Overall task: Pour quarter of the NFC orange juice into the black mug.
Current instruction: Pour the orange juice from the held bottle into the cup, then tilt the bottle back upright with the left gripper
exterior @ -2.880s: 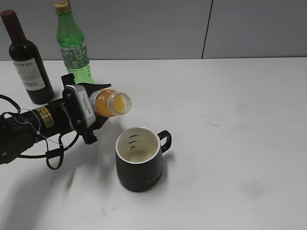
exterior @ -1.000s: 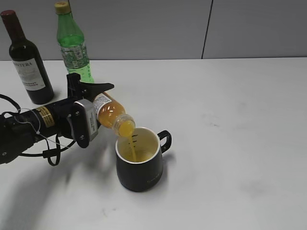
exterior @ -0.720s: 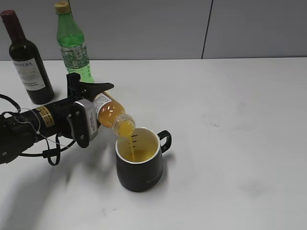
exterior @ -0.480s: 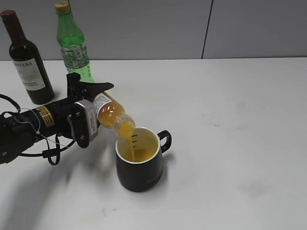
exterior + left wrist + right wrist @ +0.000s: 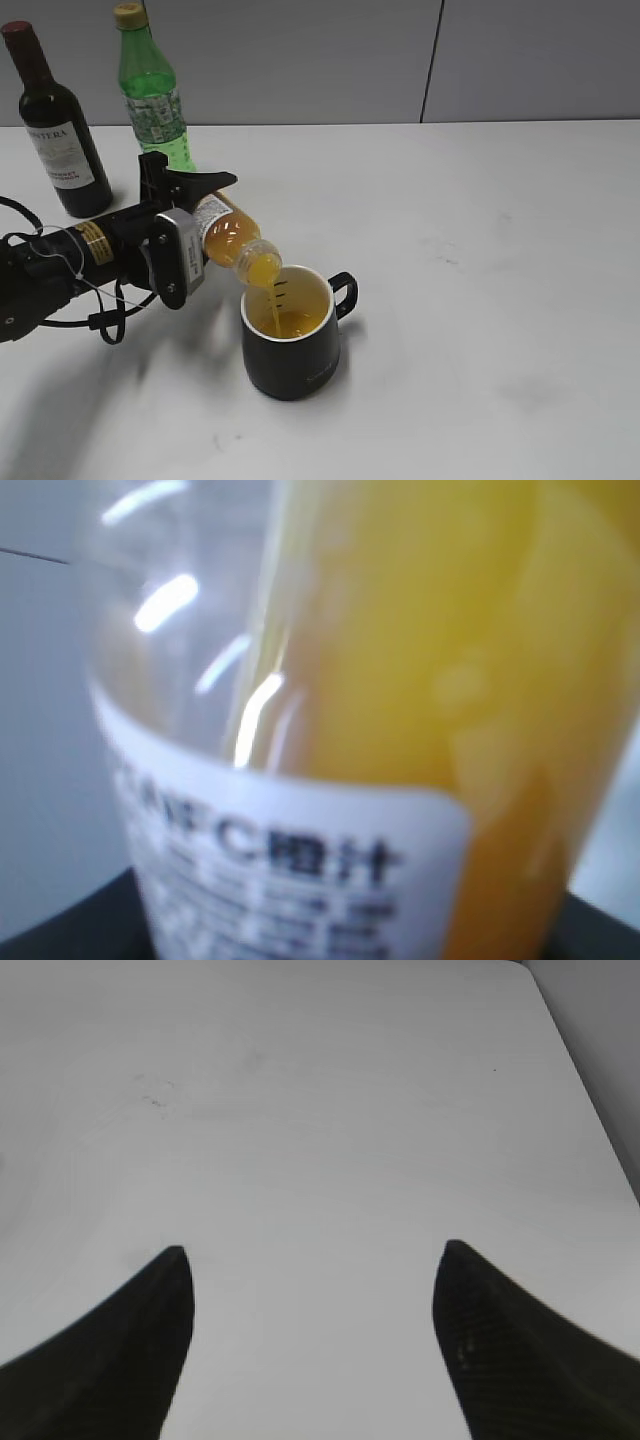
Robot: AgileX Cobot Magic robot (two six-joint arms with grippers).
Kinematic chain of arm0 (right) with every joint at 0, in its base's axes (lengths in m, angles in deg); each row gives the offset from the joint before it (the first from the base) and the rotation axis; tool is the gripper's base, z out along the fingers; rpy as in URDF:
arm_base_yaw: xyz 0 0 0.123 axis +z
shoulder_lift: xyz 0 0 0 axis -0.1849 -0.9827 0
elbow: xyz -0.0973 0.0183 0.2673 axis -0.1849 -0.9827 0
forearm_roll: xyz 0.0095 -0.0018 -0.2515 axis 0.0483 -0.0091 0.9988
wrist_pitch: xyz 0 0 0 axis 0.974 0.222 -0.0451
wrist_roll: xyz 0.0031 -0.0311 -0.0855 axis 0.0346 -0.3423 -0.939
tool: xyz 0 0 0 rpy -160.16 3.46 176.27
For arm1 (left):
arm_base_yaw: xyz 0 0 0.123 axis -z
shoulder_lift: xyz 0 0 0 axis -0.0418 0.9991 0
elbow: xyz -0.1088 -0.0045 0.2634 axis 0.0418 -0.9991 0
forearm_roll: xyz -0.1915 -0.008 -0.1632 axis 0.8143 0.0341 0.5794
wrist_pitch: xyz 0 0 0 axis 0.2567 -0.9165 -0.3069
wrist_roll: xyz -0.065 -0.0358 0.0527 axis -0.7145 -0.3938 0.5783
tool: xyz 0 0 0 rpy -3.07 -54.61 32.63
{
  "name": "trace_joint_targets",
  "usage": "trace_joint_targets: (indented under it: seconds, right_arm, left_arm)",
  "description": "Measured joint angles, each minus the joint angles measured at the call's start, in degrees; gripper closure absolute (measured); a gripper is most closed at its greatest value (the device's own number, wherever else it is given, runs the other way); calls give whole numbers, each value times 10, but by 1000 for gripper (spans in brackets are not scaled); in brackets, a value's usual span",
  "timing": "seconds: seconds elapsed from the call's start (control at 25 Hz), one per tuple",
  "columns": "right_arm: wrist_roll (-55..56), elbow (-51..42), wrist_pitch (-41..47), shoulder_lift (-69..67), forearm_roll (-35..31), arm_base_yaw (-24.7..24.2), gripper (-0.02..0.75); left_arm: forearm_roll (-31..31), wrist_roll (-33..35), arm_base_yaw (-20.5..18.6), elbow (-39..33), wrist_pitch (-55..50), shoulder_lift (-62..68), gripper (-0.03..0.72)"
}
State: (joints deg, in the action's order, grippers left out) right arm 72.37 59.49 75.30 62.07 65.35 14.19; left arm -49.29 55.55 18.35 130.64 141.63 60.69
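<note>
The NFC orange juice [image 5: 232, 240] is a small clear bottle, tilted mouth-down to the right over the rim of the black mug [image 5: 295, 345]. A thin orange stream runs from its neck into the mug, where juice pools on the cream inside. My left gripper [image 5: 196, 228] is shut on the bottle's body. In the left wrist view the NFC orange juice [image 5: 420, 680] fills the frame, blurred, with its white label low down. My right gripper [image 5: 312, 1260] is open over bare table, with nothing between its fingers; it is outside the exterior view.
A dark wine bottle [image 5: 55, 125] and a tall green bottle [image 5: 150, 95] stand at the back left, behind my left arm. The white table [image 5: 480, 260] stretches bare to the right of the mug. A grey wall runs behind.
From lying nearly level above the mug, the bottle tipped mouth-down over the rim and juice began to flow. Over the last second the pose has held and the juice level in the mug has risen.
</note>
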Motion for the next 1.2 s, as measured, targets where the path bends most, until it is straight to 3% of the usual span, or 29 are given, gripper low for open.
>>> trace_joint_targets:
  seconds: [1.2]
  right_arm:
    - [0, 0, 0, 0, 0, 0, 172]
  left_arm:
    - [5, 15, 0, 0, 3, -11, 219]
